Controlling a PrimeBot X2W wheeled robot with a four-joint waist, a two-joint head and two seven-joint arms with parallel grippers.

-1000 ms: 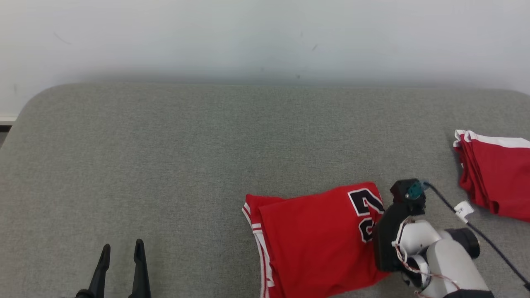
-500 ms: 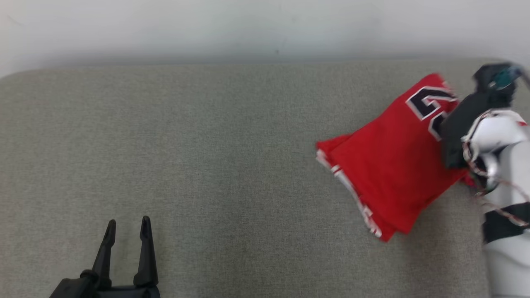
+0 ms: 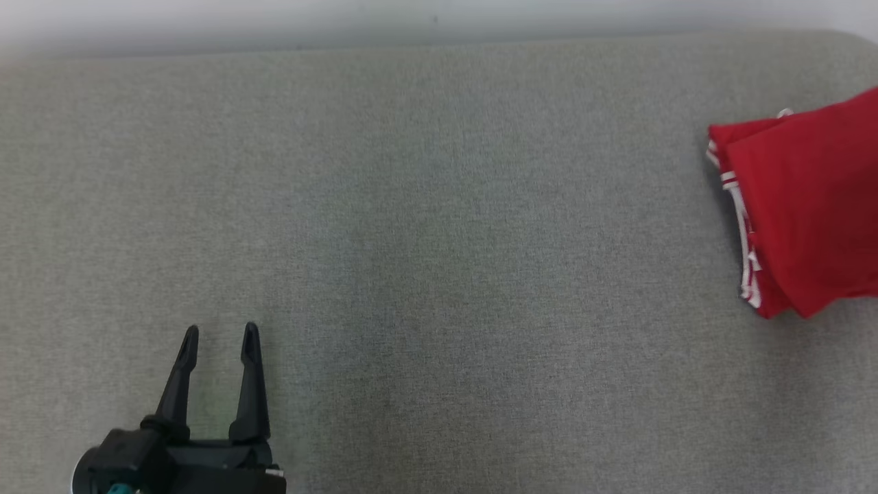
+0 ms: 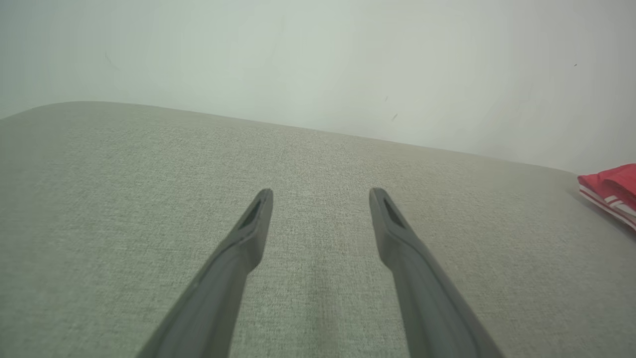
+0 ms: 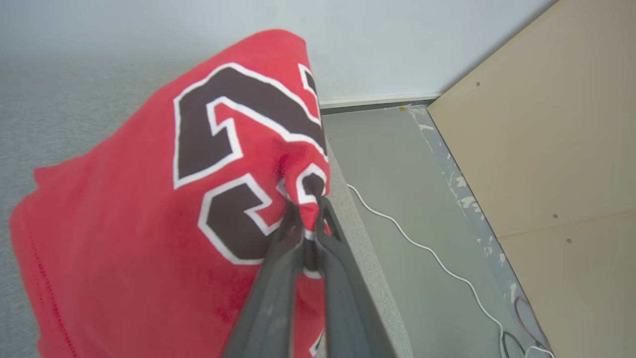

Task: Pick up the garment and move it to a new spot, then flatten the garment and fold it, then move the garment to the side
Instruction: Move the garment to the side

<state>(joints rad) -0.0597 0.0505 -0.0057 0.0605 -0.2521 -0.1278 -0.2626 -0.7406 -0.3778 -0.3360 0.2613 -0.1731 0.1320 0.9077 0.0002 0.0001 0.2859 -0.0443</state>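
Note:
The garment [image 3: 802, 206] is a folded red jersey with white trim, held up at the right edge of the head view above the grey padded surface [image 3: 425, 226]. In the right wrist view the garment [image 5: 149, 214] shows a black number outlined in white, and my right gripper [image 5: 305, 209] is shut on a pinch of its cloth near that number, right by the surface's edge. My left gripper [image 3: 219, 339] stands open at the lower left, nothing between its fingers. A corner of the garment [image 4: 611, 191] shows far to the right of my left gripper [image 4: 320, 196].
Beyond the surface's right edge, the right wrist view shows a grey floor [image 5: 397, 164] with a white cable [image 5: 422, 243] and a tan wooden panel [image 5: 546, 124]. A pale wall [image 4: 318, 59] runs behind the surface.
The head camera has tilted down, so the whole picture shifted up. The right gripper has carried the garment right toward the surface's edge. The left gripper stays open.

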